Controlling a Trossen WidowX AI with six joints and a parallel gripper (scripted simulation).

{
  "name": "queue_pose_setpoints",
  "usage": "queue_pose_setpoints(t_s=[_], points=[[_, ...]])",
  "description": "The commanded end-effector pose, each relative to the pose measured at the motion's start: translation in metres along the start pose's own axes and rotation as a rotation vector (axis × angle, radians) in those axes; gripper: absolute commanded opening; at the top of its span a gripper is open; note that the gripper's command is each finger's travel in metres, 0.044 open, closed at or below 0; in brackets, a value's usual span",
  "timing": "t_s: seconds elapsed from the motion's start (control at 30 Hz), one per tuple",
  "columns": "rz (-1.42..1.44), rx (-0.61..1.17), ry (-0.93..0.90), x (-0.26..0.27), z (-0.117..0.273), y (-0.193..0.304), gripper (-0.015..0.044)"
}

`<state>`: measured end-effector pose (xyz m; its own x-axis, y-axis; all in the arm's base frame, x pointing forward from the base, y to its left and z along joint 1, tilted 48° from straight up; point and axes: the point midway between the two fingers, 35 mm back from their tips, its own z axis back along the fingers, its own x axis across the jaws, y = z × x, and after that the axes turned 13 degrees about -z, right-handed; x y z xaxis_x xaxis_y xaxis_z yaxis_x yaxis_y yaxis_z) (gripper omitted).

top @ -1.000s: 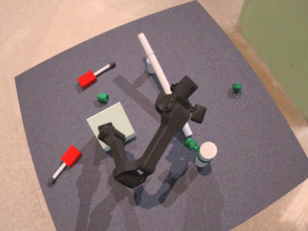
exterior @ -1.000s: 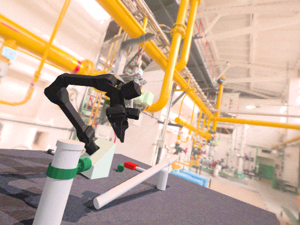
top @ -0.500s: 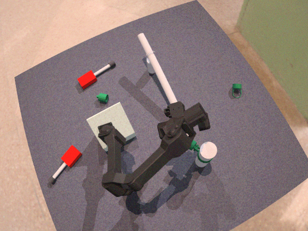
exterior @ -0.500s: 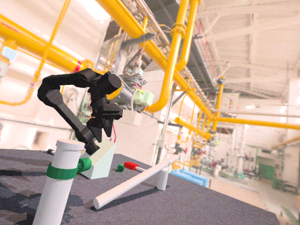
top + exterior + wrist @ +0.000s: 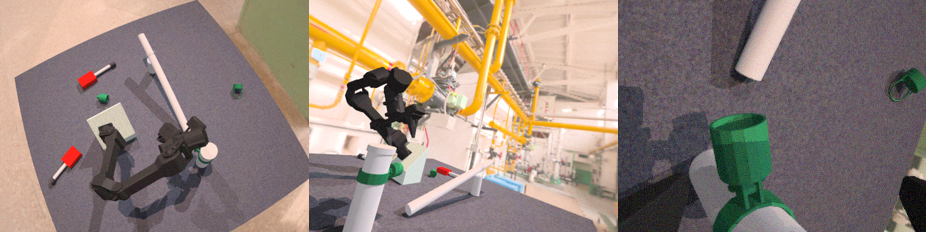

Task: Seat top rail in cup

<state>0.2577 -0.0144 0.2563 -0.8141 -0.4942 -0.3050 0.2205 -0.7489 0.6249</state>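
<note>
The white rail [image 5: 167, 87] [image 5: 446, 188] [image 5: 768, 40] passes through the thin loop cap [image 5: 150, 53] on the short post [image 5: 476, 186]. Its cut end slopes down to the mat and lies outside the green rail-end cup [image 5: 396, 170] [image 5: 743, 155]. The cup's mouth faces the rail end, with a gap between them. The cup hangs on the green brace band [image 5: 205, 161] [image 5: 372, 177], a little below the cap of the big post [image 5: 209, 150] [image 5: 365, 200]. My gripper [image 5: 797, 186] is open and empty, above the cup and post, clear of the rail. The top view partly hides its fingers.
A pale wedge block [image 5: 110, 117] [image 5: 416, 172] stands under the arm's base. Two red blocks [image 5: 87, 80] [image 5: 71, 157] with white rods lie on the mat. A loose green cup [image 5: 103, 98] [image 5: 433, 173] lies near the wedge. A green loop piece [image 5: 237, 87] [image 5: 917, 80] lies at the right.
</note>
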Motion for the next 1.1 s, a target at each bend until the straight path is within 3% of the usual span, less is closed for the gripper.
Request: queue_pose_setpoints(t_s=[0.0, 0.23, 0.5, 1.07], points=[[0.129, -0.013, 0.011, 0.006, 0.004, 0.006, 0.0440], [0.128, -0.014, 0.011, 0.007, 0.003, 0.006, 0.0440], [0.128, -0.010, 0.013, 0.030, -0.040, 0.015, 0.0440], [0.127, -0.009, 0.014, 0.029, -0.060, 0.015, 0.0440]])
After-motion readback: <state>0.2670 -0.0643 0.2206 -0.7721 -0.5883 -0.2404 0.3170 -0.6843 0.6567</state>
